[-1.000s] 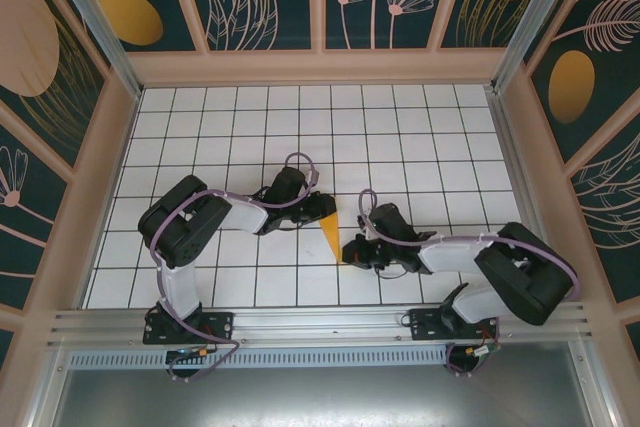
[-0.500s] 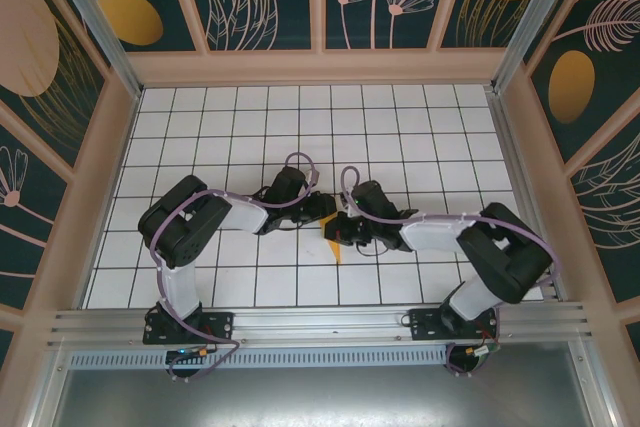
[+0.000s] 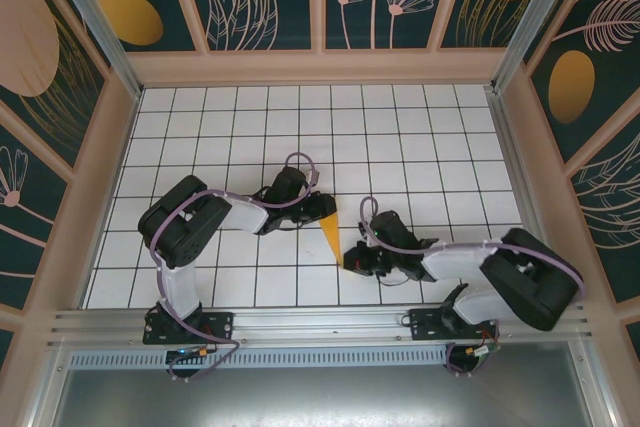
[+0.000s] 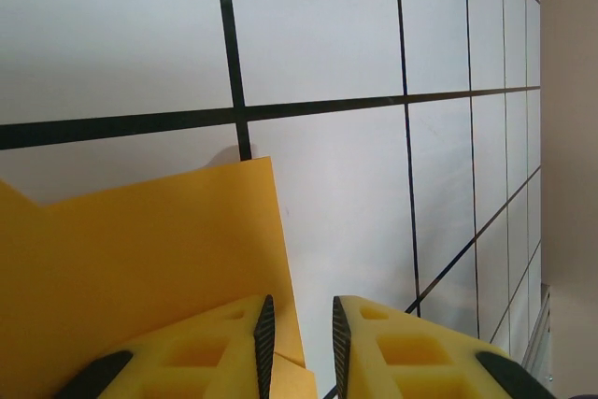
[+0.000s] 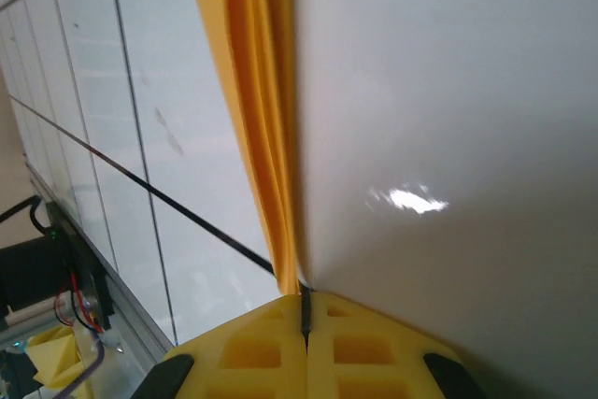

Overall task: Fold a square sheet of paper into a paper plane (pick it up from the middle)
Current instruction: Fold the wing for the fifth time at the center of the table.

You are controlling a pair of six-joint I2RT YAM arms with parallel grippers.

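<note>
**Top view.** The paper (image 3: 330, 232) lies on the gridded table (image 3: 250, 127) just below frame centre. It is a narrow creased wedge, with its wide end up and its tip toward the lower edge.
- The left gripper (image 3: 315, 212) sits on the wide end. Its arm rises from the lower-left base to a raised elbow, and the forearm runs rightward.
- The right gripper (image 3: 352, 260) meets the tip. Its forearm comes in low from the right, with the elbow folded at lower right.

**Left wrist view.** The paper (image 4: 140, 268) covers the lower left, with its straight edge running down toward the left gripper (image 4: 299, 310). The jaws stand narrowly apart, and bare table (image 4: 327, 44) shows through the gap. One finger (image 4: 215, 352) overlaps the sheet. We cannot tell whether it presses the sheet.

**Right wrist view.** The paper (image 5: 252, 91) shows edge-on, its stacked layers descending from the top of the frame to the right gripper (image 5: 304, 301). The jaws are together, seam closed, and the tip touches the seam. We cannot tell whether the tip is nipped inside.

**Step, as we judge it.** This is mid-fold: the wedge is formed but is not yet a slim dart. One arm anchors each end while the crease is worked.

**Next move, as we judge it.** The wide end needs a firm hold, so the left jaws must close on the layers or press them flat. Then the long edge can be folded toward the centre crease. The thin layers may slip or spring open if either end is released early.
</note>
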